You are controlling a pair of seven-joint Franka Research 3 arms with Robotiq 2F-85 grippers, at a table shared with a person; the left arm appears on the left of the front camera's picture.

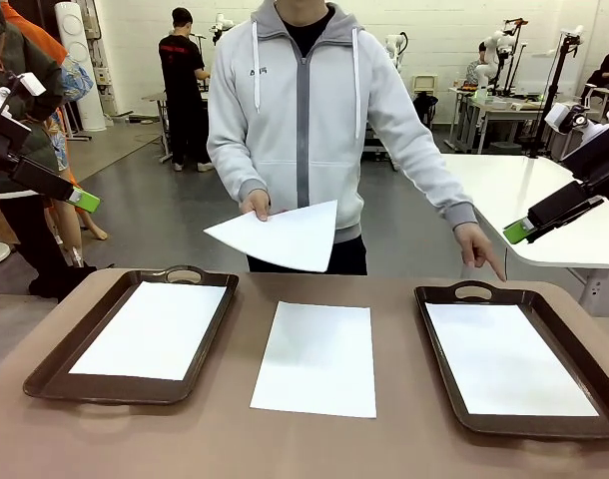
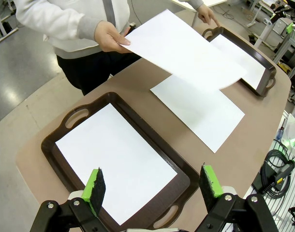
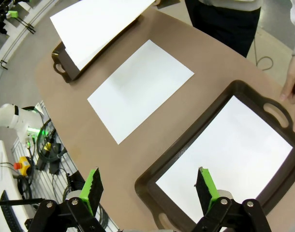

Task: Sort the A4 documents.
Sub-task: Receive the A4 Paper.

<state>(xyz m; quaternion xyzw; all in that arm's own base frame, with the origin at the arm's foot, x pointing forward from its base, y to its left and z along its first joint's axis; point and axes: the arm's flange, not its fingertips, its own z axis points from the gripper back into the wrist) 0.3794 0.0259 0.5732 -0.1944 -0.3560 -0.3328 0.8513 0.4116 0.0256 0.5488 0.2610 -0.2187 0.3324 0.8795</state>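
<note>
Four A4 documents (image 1: 317, 357) are in sight, all plain white, blank and uncreased. The left sheet (image 1: 153, 329) lies flat inside the dark brown left tray (image 1: 47, 377) on the counter (image 1: 235, 444), with a brown margin showing all round it. The right sheet (image 1: 506, 359) lies the same way in the matching right tray (image 1: 439, 349). The middle sheet lies bare on the counter between the two trays, touching neither. The held sheet (image 1: 285, 238) is in the air at the counter's far side, tilted, pinched at one edge by the person's hand (image 1: 256, 205). The person's other hand (image 1: 476, 246) points a finger down just beside the right tray's far rim. The left gripper (image 2: 152, 181) hangs above the left tray, its green-padded fingers wide apart and holding nothing. The right gripper (image 3: 150, 186) hovers over the right tray, equally spread and empty
</note>
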